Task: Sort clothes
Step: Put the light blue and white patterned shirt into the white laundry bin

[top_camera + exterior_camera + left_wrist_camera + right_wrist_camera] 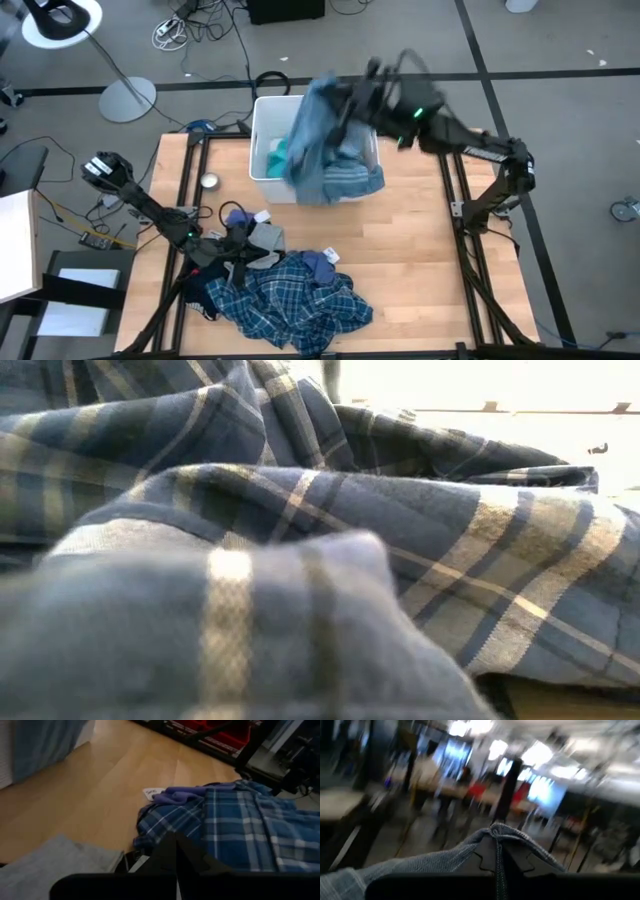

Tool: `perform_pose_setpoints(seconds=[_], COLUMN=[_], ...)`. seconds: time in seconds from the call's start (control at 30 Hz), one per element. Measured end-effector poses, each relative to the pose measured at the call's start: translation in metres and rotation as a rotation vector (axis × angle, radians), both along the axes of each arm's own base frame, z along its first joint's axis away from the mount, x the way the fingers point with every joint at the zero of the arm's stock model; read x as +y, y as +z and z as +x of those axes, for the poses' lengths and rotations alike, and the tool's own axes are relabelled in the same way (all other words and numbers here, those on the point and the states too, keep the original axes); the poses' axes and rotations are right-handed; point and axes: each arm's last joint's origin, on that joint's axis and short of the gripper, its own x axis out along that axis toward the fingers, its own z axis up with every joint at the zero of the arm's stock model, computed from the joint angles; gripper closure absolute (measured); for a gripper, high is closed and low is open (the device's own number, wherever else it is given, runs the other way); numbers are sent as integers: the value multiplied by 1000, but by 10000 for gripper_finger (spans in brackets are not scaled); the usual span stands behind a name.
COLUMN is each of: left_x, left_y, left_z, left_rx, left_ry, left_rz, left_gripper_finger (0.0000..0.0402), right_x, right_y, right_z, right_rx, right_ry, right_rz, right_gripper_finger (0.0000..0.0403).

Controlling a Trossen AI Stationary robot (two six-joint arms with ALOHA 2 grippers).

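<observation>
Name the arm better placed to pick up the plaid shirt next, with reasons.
Left. The left gripper sits low at the clothes pile, right beside the plaid shirt. The right gripper is over the white bin, shut on the striped garment.

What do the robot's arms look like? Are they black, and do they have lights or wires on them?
Yes, both arms are black, made of thin bars joined at chunky round joints. The right arm has a small green light glowing near its wrist and a thin black cable looping above it. The left arm has a bulky round base. Each ends in two dark fingers, like the right gripper, with notched inner edges.
</observation>
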Motion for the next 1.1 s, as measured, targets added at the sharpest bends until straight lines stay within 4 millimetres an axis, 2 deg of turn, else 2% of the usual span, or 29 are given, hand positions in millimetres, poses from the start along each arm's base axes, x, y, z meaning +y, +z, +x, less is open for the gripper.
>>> perform_pose_setpoints(seconds=[0.2, 0.27, 0.33, 0.57, 0.87, 0.97, 1.1], left_x=[0, 0, 0, 1, 1, 1, 1], left_y=[-1, -1, -1, -1, -1, 0, 0], left_z=[0, 0, 0, 0, 0, 0, 0], left_rx=[12, 12, 13, 8, 4, -1, -2], left_ry=[-1, -1, -2, 8, 17, 17, 18], left_rz=[13, 13, 16, 42, 42, 38, 37], left_gripper_finger=[402, 402, 402, 402, 402, 402, 402], right_x=[-44, -56, -67, -91, -94, -93, -91], right_y=[53, 60, 55, 5, -73, -102, -137], right_z=[-31, -36, -36, -20, 24, 40, 60], right_rx=[-309, -352, -318, 65, 481, 589, 700], right_ry=[-98, -110, -115, -155, -69, -84, -71], right_rz=[-75, -58, -9, 208, 484, 566, 690], right_gripper_finger=[399, 399, 399, 399, 395, 379, 338])
